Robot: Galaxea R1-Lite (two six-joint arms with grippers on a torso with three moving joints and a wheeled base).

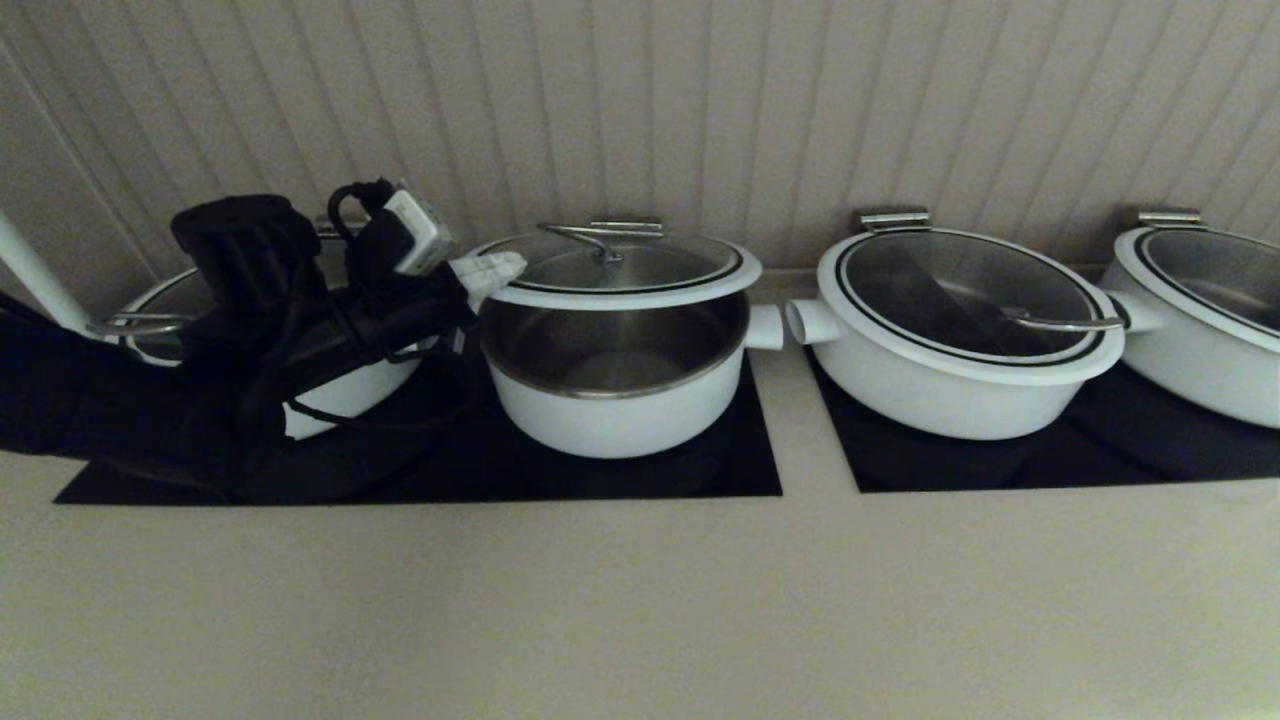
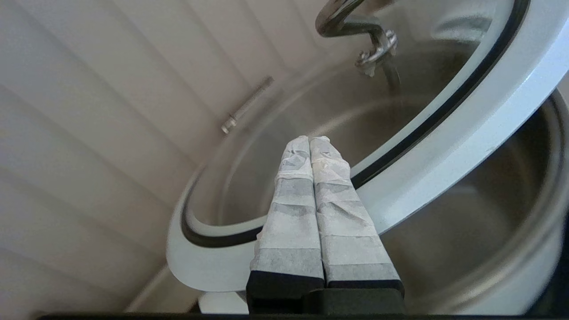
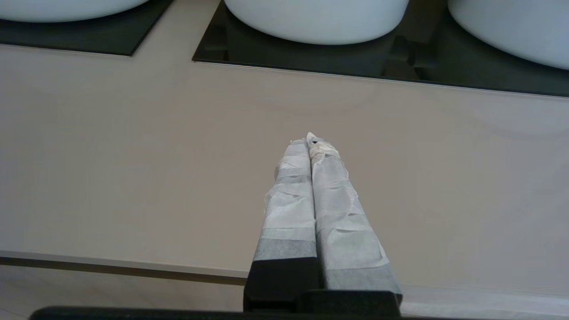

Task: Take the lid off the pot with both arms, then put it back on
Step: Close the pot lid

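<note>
The white pot point(image 1: 612, 418) stands on the left black cooktop point(image 1: 745, 470), its steel inside showing. Its glass lid point(image 1: 640, 292), white-rimmed with a metal handle point(image 1: 592, 236), is raised above the pot's front and slopes down to the back hinge. My left gripper point(image 1: 490, 272) is at the lid's left edge. In the left wrist view point(image 2: 310, 138) its taped fingers are pressed together against the lid's rim point(image 2: 444, 146), with nothing between them, and the pot point(image 2: 489, 213) is beside them. My right gripper point(image 3: 310, 138) is shut and empty over the beige counter, out of the head view.
A second lidded pot point(image 1: 960, 340) stands close on the right, its side knob near the first pot's knob. A third pot point(image 1: 1200, 300) is at far right, and another pot point(image 1: 150, 300) sits behind my left arm. The ribbed wall is right behind them. The counter point(image 1: 640, 600) lies in front.
</note>
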